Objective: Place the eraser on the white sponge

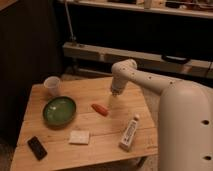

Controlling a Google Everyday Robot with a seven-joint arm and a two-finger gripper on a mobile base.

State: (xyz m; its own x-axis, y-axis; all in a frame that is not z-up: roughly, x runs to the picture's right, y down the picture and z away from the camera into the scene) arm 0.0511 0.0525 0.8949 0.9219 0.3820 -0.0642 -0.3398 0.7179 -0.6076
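Observation:
The eraser (37, 147) is a small flat black block lying on the wooden table (60, 159) near the front left corner. The white sponge (79, 137) is a small off-white square pad lying flat to the right of the eraser, just in front of the green bowl. My gripper (111, 102) hangs from the white arm over the middle right of the table, beside an orange object, well away from both the eraser and the sponge.
A green bowl (59, 111) sits left of centre. A clear plastic cup (52, 86) stands at the back left. An orange carrot-like object (99, 109) lies mid-table. A long white labelled bottle (129, 133) lies at the front right. My white body (185, 130) fills the right side.

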